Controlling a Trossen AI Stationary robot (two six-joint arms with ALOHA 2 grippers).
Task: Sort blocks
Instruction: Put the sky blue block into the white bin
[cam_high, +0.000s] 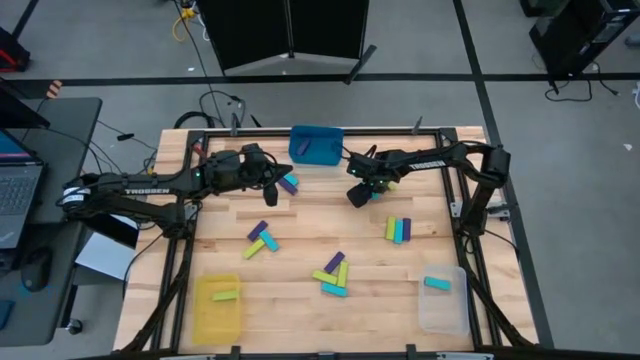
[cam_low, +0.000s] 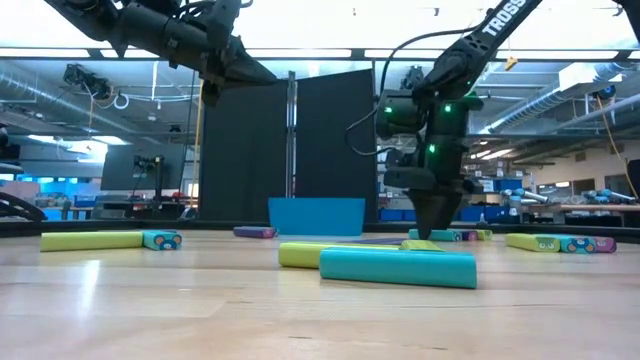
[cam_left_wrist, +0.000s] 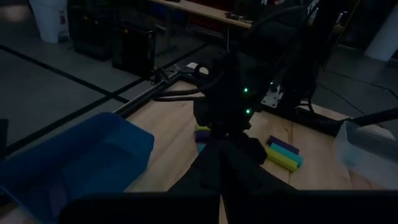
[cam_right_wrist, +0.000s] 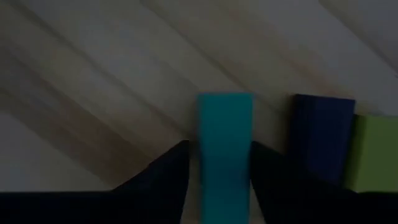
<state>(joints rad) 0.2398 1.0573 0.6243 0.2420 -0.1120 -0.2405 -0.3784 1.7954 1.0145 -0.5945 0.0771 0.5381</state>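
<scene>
Small purple, lime and cyan blocks lie scattered flat on the wooden table (cam_high: 310, 225). My right gripper (cam_high: 360, 193) (cam_low: 432, 232) is down at the tabletop near the far edge. It is closing on a cyan block (cam_right_wrist: 225, 137), with a purple block (cam_right_wrist: 323, 134) and a lime block (cam_right_wrist: 376, 149) right beside it. My left gripper (cam_high: 282, 176) (cam_left_wrist: 219, 158) is raised above the table next to the blue bin (cam_high: 316, 145), shut and empty. A purple-and-cyan pair of blocks (cam_high: 290, 183) lies just beyond its tip. My right gripper has the cyan block between its two fingers (cam_right_wrist: 177, 177), one on each long side (cam_right_wrist: 245, 155), and the fingers lie along the block. It comes from above, pointing down. The block lies flat on the table.
The blue bin at the far edge holds a purple block (cam_high: 327, 149). A yellow bin (cam_high: 218, 305) at the near left holds a lime block, and a clear bin (cam_high: 443, 300) at the near right holds a cyan one. Block clusters lie at mid-table (cam_high: 262, 238), (cam_high: 333, 275), (cam_high: 398, 230).
</scene>
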